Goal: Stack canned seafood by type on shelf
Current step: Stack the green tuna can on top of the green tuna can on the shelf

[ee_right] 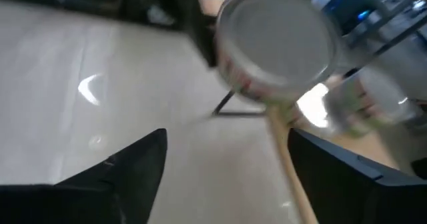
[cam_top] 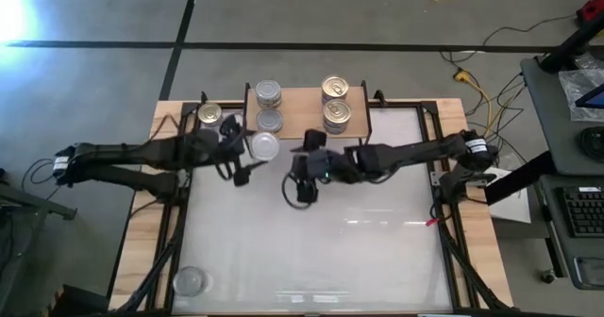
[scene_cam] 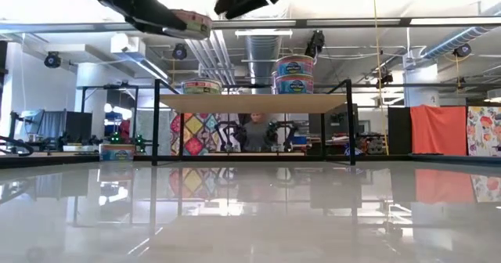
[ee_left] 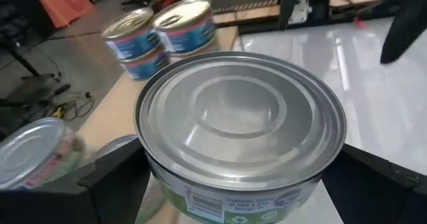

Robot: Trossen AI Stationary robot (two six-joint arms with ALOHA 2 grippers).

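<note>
Right now I have my left gripper (cam_top: 247,152) clamped across a silver-topped can (cam_top: 263,146), carried clear of the white table (cam_top: 311,251) just in front of the shelf (cam_top: 300,105). In the left wrist view the two fingers sit on opposite sides of the can's wall with its flat top facing up, so I judge it is held level in order to go down square onto another tin.

I keep the silver tops toward the shelf's left end and the gold tops toward its right, because the task sorts them by type. On the board I count two silver-topped cans (cam_top: 269,94) one behind the other at the left, and two spots of gold-topped cans (cam_top: 335,89) at the right. The low view shows one gold can sitting on another, so there may be three or more golds; I cannot settle that from above.

One gold-topped can (cam_top: 209,115) stands off the shelf, just beyond its left end. A pale round thing (cam_top: 190,281) lies at the near left corner of the table; it is possibly a can, too faint to say.

My right gripper (cam_top: 304,187) hangs over mid-table, jaws apart and empty, close beside the carried can.
</note>
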